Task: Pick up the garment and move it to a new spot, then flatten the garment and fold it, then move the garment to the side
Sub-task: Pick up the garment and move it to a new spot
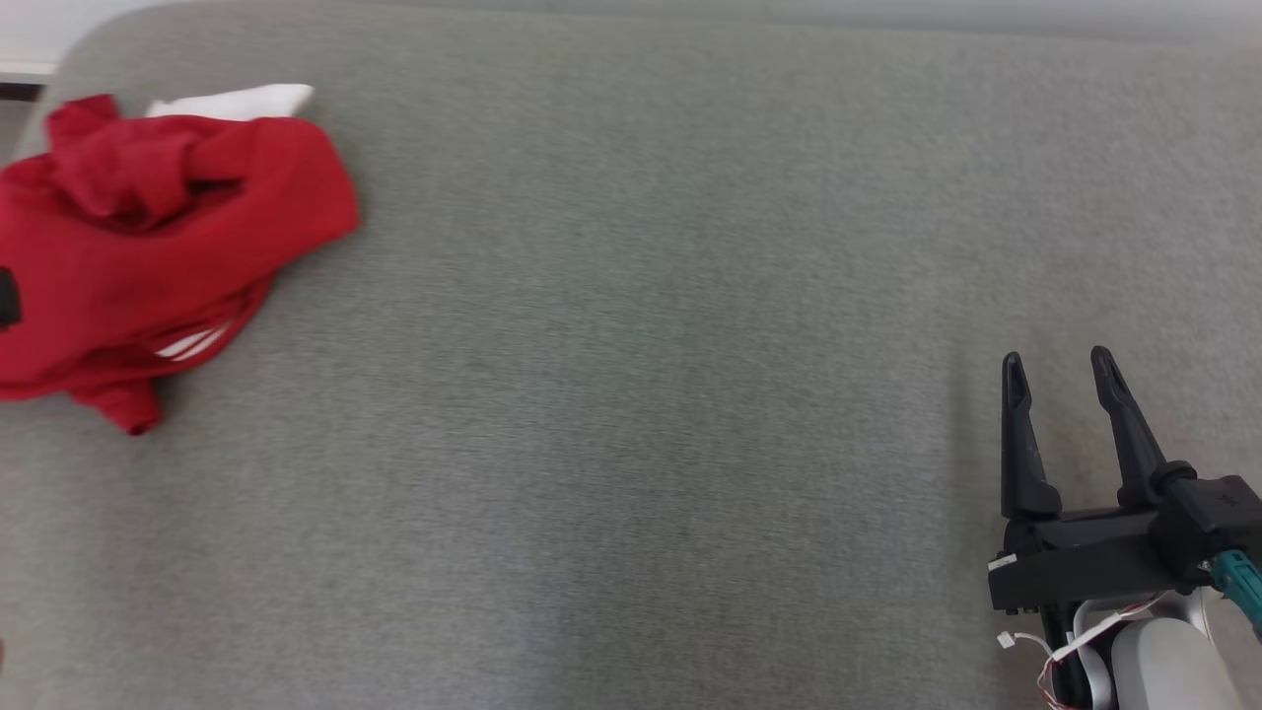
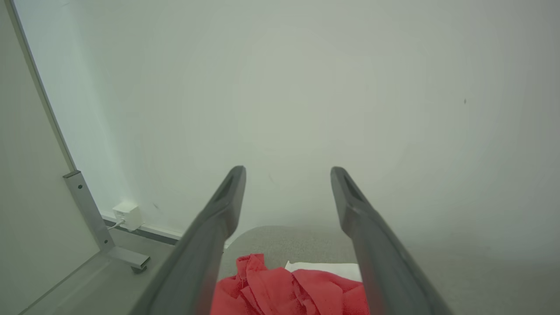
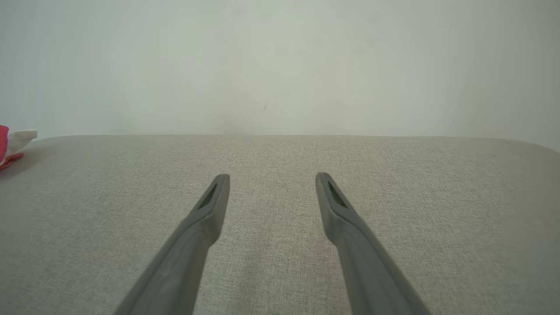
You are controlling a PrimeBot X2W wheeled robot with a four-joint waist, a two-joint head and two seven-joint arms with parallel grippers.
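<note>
The garment [image 1: 148,247] is red with white parts and lies crumpled in a heap at the far left of the grey padded surface [image 1: 641,345]. In the left wrist view the garment [image 2: 288,291] shows low between the two fingers of my left gripper [image 2: 288,171], which is open, empty and above the cloth. My right gripper [image 1: 1057,363] stands open at the lower right of the head view, far from the garment, with nothing between its fingers. In the right wrist view my right gripper [image 3: 272,177] hovers over bare grey fabric, and a corner of the garment [image 3: 11,146] peeks in at the left edge.
A pale wall [image 3: 280,65] rises behind the surface's far edge. To the left of the surface a metal frame leg [image 2: 92,218] stands on the floor, with a small white box [image 2: 127,215] at the wall's base. The surface's far left corner is rounded.
</note>
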